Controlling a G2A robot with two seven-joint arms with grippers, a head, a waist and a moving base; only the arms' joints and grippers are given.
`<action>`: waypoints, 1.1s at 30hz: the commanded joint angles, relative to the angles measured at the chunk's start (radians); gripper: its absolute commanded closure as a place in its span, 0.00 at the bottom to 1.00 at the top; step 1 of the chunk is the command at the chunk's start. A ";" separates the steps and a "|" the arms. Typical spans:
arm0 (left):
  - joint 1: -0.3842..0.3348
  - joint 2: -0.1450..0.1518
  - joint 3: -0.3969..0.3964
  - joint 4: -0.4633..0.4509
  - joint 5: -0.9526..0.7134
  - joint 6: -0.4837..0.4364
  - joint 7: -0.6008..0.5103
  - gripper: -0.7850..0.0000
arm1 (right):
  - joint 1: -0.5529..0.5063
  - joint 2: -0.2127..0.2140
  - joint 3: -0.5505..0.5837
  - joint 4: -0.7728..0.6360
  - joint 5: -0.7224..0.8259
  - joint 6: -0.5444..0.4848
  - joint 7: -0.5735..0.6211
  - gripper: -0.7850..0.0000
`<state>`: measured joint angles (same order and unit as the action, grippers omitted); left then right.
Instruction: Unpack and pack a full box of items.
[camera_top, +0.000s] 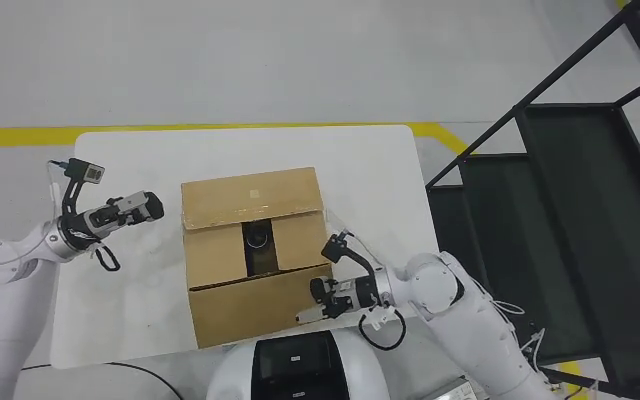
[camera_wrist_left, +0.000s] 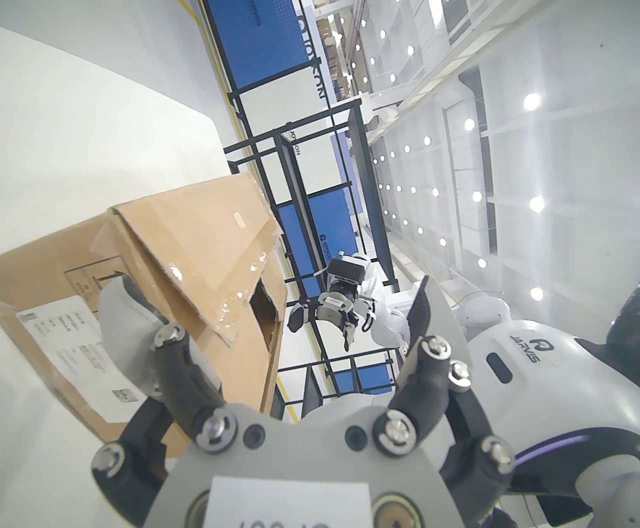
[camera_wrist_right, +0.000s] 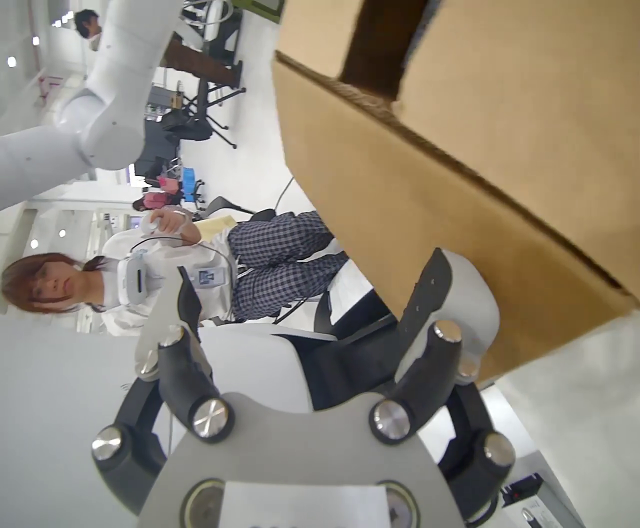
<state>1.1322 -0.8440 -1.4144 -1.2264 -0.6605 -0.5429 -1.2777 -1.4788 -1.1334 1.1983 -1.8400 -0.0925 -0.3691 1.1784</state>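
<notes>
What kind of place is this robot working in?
Likely a big industrial hall or robot test floor: a yellow floor line beyond the white table, black metal stairs, and rows of ceiling lights high overhead.

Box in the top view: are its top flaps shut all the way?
No: the box has a gap at the middle of its top, where a dark item shows inside.

The white bench (camera_top: 130, 170) carries 1 cardboard box (camera_top: 255, 200), standing from its middle toward the 6 o'clock edge, top flaps partly open.
</notes>
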 joint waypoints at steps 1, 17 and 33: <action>0.023 0.005 -0.015 -0.037 -0.028 0.021 -0.020 0.00 | -0.011 0.005 0.017 -0.021 0.078 -0.019 0.023 0.00; 0.067 0.010 0.089 -0.130 -0.019 0.122 -0.121 0.00 | -0.007 0.031 0.131 -0.036 0.331 -0.056 -0.013 0.00; 0.012 0.013 0.150 -0.032 0.014 0.128 -0.128 0.00 | -0.019 0.047 0.137 -0.030 0.364 -0.060 -0.029 0.00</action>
<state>1.1516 -0.8297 -1.2677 -1.2704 -0.6368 -0.4142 -1.4061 -1.4984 -1.0873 1.3363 -1.8695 0.2717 -0.4296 1.1508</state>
